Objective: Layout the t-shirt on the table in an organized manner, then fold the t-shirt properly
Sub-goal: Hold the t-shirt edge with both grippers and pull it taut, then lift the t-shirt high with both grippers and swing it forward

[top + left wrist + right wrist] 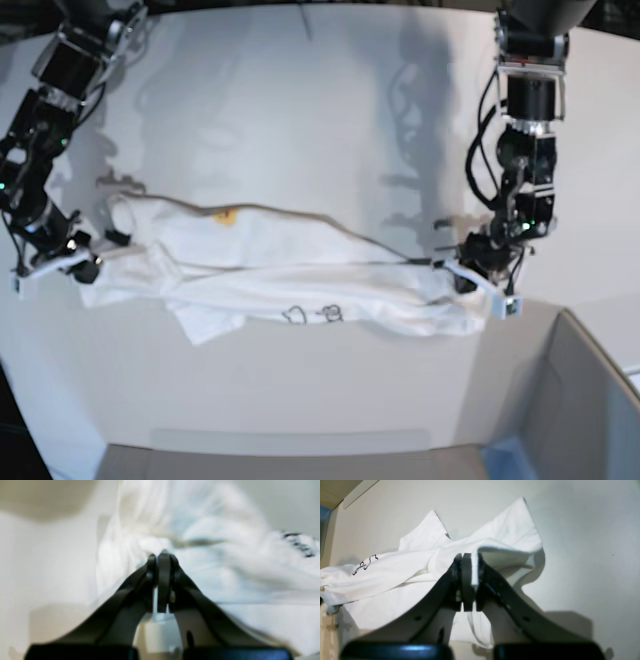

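Observation:
The white t-shirt (pixel 300 260) lies bunched in a long band across the white table (pixel 300 100), stretched between both arms. A small black outline print (pixel 310 314) shows near its front edge and a yellow spot (pixel 228 215) near the back. My left gripper (pixel 458 272) is at the band's right end. In the blurred left wrist view its fingertips (pixel 162 555) meet on the t-shirt (pixel 225 542), with a strip of white cloth pinched between them. My right gripper (pixel 92 262) is at the band's left end, shut (pixel 469 557) on a raised fold of the t-shirt (pixel 395 567).
A grey box (pixel 590 400) with a blue corner (pixel 505 460) stands at the front right, close to the left gripper. The table's curved edge (pixel 290 440) runs along the back. Bare tabletop (pixel 582 542) lies beyond the shirt in the right wrist view.

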Robot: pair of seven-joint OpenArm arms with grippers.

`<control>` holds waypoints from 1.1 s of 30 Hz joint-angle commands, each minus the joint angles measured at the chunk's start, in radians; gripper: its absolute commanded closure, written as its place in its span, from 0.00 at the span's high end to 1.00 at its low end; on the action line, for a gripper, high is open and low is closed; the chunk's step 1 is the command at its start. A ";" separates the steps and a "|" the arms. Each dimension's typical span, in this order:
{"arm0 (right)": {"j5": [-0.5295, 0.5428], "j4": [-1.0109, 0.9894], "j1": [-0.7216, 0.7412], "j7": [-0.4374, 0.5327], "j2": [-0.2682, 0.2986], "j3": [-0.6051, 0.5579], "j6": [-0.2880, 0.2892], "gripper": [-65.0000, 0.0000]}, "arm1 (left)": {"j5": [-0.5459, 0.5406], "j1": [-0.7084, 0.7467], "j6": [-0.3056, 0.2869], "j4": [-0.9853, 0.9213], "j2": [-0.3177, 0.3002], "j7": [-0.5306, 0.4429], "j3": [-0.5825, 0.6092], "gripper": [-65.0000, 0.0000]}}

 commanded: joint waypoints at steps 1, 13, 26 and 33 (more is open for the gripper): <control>0.014 0.037 0.020 0.022 0.020 0.007 0.007 0.00 | -0.005 -0.025 -0.004 0.054 -0.009 -0.026 -0.022 0.00; 0.015 0.389 -0.098 0.025 0.014 0.007 0.009 0.00 | -0.006 0.244 -0.008 0.470 0.000 0.120 -0.308 0.00; 0.216 0.571 -0.296 0.025 -0.083 0.272 0.015 0.00 | -0.006 0.517 -0.008 0.732 0.088 0.121 -0.517 0.00; 0.360 0.571 -0.323 0.025 -0.028 0.318 0.015 0.00 | -0.008 0.540 -0.010 0.746 0.125 0.120 -0.621 0.00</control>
